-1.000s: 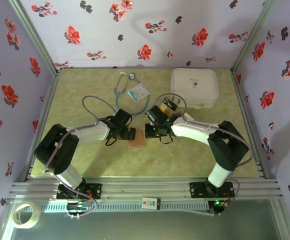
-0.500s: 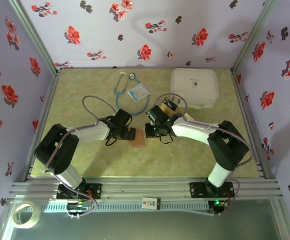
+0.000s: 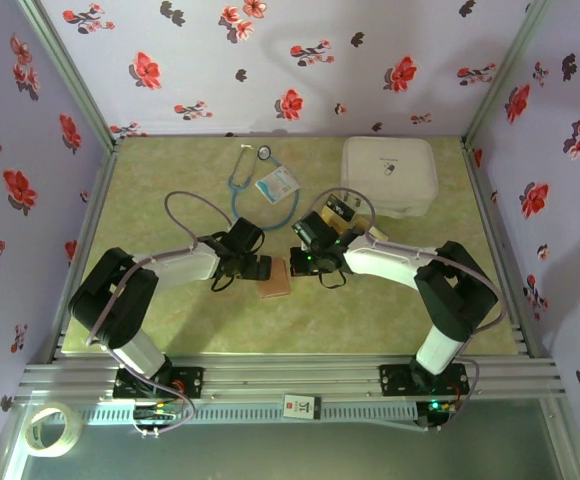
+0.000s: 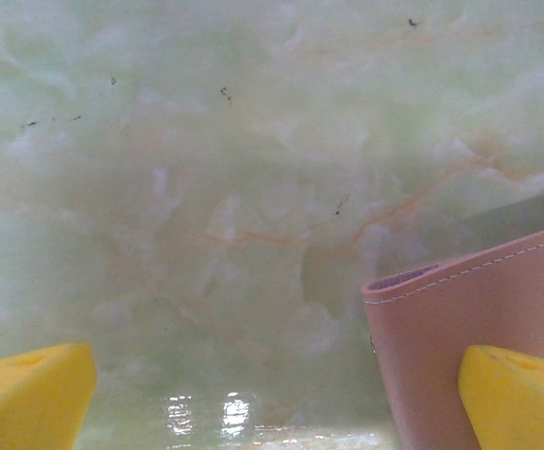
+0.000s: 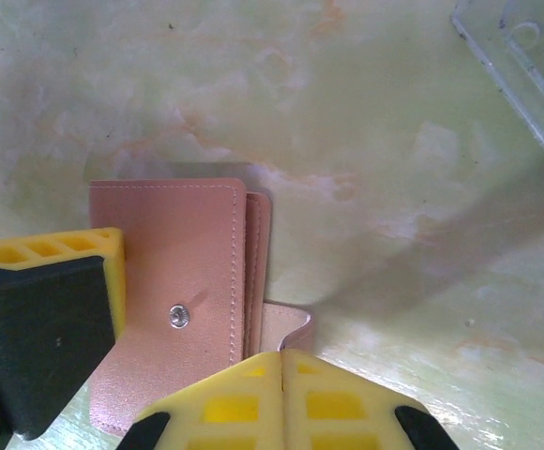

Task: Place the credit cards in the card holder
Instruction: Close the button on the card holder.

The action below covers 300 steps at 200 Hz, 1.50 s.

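Observation:
The card holder [image 3: 274,278] is a tan-pink leather wallet lying folded on the table between both grippers. My left gripper [image 3: 261,267] is open at its left edge, with one yellow finger [image 5: 52,314] resting on the cover beside the snap [image 5: 179,316]. In the left wrist view the card holder [image 4: 483,319] sits under the right finger [image 4: 521,398]. My right gripper [image 5: 282,356] is shut, its tips right at the holder's small flap [image 5: 289,323]; I cannot tell if the flap is pinched. The credit cards [image 3: 338,209], yellow with black bands, lie behind the right wrist.
A large white rounded case [image 3: 389,176] stands at the back right. A stethoscope [image 3: 248,176] and a light-blue badge card [image 3: 277,184] lie at the back middle. A clear plastic edge [image 5: 525,70] shows beyond the right gripper. A tape roll [image 3: 52,428] sits off the table.

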{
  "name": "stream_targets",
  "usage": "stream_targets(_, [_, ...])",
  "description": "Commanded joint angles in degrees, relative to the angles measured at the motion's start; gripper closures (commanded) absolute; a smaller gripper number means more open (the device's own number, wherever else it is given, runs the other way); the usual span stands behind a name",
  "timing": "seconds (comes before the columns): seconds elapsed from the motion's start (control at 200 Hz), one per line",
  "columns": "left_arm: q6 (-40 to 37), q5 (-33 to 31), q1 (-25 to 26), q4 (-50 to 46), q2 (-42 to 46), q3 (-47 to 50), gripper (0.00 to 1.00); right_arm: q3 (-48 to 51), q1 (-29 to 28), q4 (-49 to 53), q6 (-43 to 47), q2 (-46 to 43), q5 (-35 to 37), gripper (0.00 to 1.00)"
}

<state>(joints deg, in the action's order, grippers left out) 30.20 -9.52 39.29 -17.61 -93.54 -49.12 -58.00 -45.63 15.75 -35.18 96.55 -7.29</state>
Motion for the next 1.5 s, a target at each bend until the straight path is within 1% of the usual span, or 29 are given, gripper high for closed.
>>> stream_targets(0.0, [-0.4,-3.3,0.3,-2.9,-2.0,0.9,0.00,1.3,0.5,-3.5,-1.9,-1.1,-3.4,1.00])
stream_targets(0.235, [0.0,-3.3,0.3,-2.4,-1.7,1.3,0.00,2.2,0.4,-11.3,-6.5,1.0,-9.4,1.00])
stream_targets(0.365, [0.3,-3.3,0.3,-2.2,-1.5,1.6,0.00,2.5,0.2,-14.3,-8.3,2.7,-10.8,1.00])
stream_targets(0.965, [1.3,-3.2,0.3,-1.3,-0.2,2.3,0.00,4.2,-0.8,-17.3,-9.6,8.3,-10.7,1.00])
stream_targets(1.165, [1.3,-3.2,-0.1,-2.2,1.4,1.2,0.00,5.4,-0.9,-17.5,-9.7,8.7,-10.2,1.00])
stream_targets(1.34, [1.1,-3.3,-1.4,-3.3,2.8,0.0,0.00,5.8,-1.0,-17.5,-9.8,8.8,-10.2,1.00])
stream_targets(1.495, [0.1,-3.3,-1.9,-3.5,2.5,-0.3,0.00,5.5,-1.0,-17.5,-9.9,8.6,-10.3,1.00])
